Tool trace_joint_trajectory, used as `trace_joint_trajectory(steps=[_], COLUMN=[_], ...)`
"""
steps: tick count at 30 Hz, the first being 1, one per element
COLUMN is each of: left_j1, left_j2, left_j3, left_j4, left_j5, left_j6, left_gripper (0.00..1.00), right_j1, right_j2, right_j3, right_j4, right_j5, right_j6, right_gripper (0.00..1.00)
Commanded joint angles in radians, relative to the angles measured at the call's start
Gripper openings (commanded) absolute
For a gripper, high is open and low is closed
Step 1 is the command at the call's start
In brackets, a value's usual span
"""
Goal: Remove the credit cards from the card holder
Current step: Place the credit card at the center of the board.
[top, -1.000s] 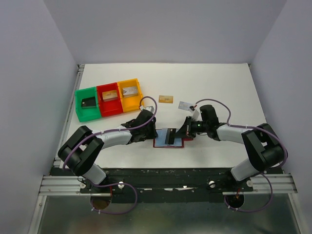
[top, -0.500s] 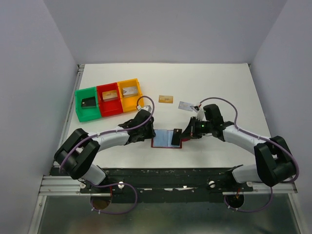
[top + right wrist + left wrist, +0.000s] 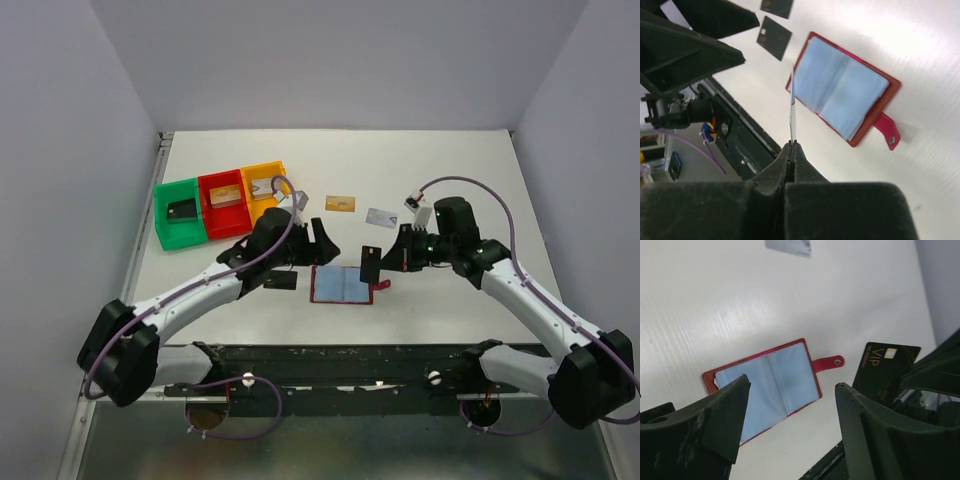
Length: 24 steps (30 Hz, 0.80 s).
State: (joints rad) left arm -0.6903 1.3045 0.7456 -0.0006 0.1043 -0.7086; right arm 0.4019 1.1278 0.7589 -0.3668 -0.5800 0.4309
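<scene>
arms have lifted off the open maroon folding wallet (image 3: pixel 340 284), flat on the white table (image 3: pixel 450 170). left gripper (image 3: pixel 792 387) spread, empty; right gripper (image 3: pixel 792 144) pinches a black plastic card (image 3: pixel 885 367): edge-on in its view, lettered face in left wrist's.

Top external: I look down from high behind the arm bases over the whole table (image 3: pixel 450 170).
Left wrist: close, tilted down onto the card holder (image 3: pixel 765 385).
Right wrist: close, steeply down onto it.
Shared: all three catch the card holder and one black card (image 3: pixel 882 367).
</scene>
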Motion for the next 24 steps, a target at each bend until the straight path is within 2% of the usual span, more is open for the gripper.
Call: trace_joint_trajectory(steps=[1,4,10,12,16,19,20,24], left_j1=[0.086,0.164,0.189,0.192,0.192,0.190,0.189,0.187], left_j2=[-0.198,-0.293,-0.353,-0.361,-0.383,-0.363,-0.352,-0.330], left_j3=[-0.107,-0.216,-0.195,-0.157,-0.092,-0.089,-0.092,-0.068], left_j4=[0.196,0.451,0.540,0.475,0.301,0.341,0.378,0.306], left_j5=[0.286,0.498,0.791,0.871,0.911,1.001,1.032,1.045], left_j6=[-0.017,-0.118,-0.086,-0.036,0.083,0.069,0.054,0.101], left_gripper=[0.81,0.80,0.77,0.75,0.73,0.72,0.64,0.61], right_j1=[0.060,0.112,0.176,0.199,0.250,0.281,0.287,0.321], right_j2=[-0.033,-0.030,-0.010,-0.007,0.001,0.009,0.015,0.032], right_j3=[0.086,0.114,0.164,0.192,0.241,0.261,0.269,0.304], right_j4=[-0.136,-0.149,-0.164,-0.193,-0.237,-0.254,-0.264,-0.294], right_j5=[-0.073,-0.138,-0.262,-0.299,-0.328,-0.325,-0.325,-0.319], right_j6=[-0.112,-0.121,-0.145,-0.168,-0.201,-0.215,-0.219,-0.244], right_gripper=[0.00,0.00,0.00,0.00,0.00,0.00,0.00,0.01])
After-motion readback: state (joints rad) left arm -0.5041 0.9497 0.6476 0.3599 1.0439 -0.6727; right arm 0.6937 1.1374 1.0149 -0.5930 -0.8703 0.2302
